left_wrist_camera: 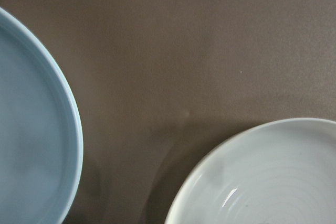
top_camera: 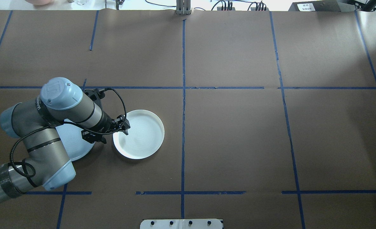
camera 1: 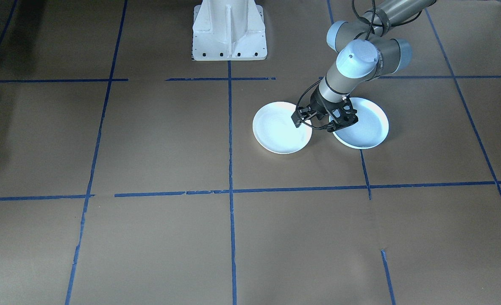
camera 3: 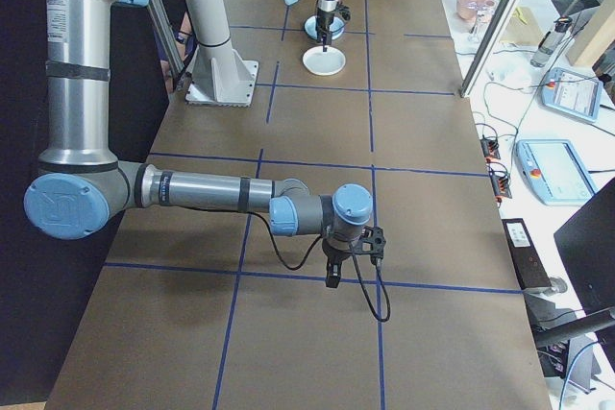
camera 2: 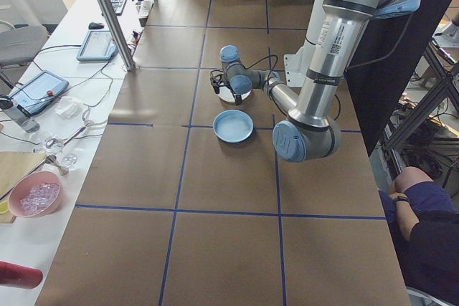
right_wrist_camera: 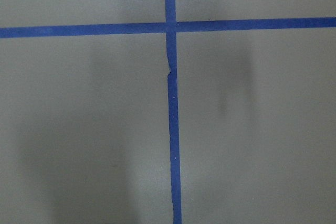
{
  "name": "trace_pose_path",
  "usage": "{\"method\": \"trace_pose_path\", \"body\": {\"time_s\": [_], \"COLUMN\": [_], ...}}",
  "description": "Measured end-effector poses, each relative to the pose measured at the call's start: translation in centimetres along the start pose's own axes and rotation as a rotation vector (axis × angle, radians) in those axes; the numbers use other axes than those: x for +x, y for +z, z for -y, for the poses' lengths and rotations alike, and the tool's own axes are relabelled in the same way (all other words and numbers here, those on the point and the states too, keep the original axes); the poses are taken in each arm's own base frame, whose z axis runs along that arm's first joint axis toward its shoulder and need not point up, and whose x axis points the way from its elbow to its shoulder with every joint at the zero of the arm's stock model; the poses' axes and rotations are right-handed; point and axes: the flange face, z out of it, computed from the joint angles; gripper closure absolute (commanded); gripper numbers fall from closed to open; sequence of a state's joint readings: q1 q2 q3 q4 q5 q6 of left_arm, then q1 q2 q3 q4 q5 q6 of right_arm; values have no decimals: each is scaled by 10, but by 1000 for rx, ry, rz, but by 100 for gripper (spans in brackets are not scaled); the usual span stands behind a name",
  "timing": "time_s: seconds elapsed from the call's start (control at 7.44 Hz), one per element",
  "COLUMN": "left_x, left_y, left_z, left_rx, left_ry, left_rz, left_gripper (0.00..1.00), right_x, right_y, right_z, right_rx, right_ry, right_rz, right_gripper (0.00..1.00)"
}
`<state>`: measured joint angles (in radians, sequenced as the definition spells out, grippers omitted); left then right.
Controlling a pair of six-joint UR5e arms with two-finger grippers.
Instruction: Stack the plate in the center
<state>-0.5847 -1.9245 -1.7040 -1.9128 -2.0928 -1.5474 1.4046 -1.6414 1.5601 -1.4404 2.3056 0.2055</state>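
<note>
Tabletop (top_camera: 239, 143): brown cover, gridded with blue tape (top_camera: 183, 63). Blue plate (camera 1: 366, 127): round, pale blue-grey, smooth inside, raised paler rim; lies flat on the robot's left side, partly hidden under the left arm in the overhead view. Nothing is stacked on it. Ringed plate (camera 1: 278, 131): white, concentric rings inside; lies flat just beside the blue plate toward the table's middle, a narrow strip of bare tabletop between the two rims. Left hand (camera 1: 314, 126): low over that strip, fingers spread apart and holding nothing, one fingertip (camera 1: 297, 123) over the near inner edge of the ringed plate, the other toward the blue plate's rim. Right hand (camera 3: 332, 276): far from both plates, pointing down over a tape crossing; seen only from the side, so whether its fingers are apart or together cannot be told.
</note>
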Motion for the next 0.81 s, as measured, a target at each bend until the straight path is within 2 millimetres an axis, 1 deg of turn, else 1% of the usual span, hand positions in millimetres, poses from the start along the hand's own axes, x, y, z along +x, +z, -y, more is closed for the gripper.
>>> {"method": "trace_pose_path", "body": {"time_s": [0.13, 0.27, 0.4, 0.54, 0.81], "left_x": [-1, -1, -1, -1, 0], "left_y": [5, 8, 8, 8, 7], "left_z": [-2, -3, -4, -4, -5], "left_rx": [-5, -7, -8, -9, -9], "left_ry": [2, 3, 4, 6, 11], "left_rz": [8, 11, 11, 10, 6], "left_gripper": [45, 62, 82, 100, 100], "right_x": [0, 0, 0, 0, 0], "right_y": [0, 0, 0, 0, 0], "right_z": [0, 0, 0, 0, 0], "right_rx": [0, 0, 0, 0, 0], "right_ry": [0, 0, 0, 0, 0], "right_rz": [0, 0, 0, 0, 0], "right_gripper": [0, 0, 0, 0, 0]}}
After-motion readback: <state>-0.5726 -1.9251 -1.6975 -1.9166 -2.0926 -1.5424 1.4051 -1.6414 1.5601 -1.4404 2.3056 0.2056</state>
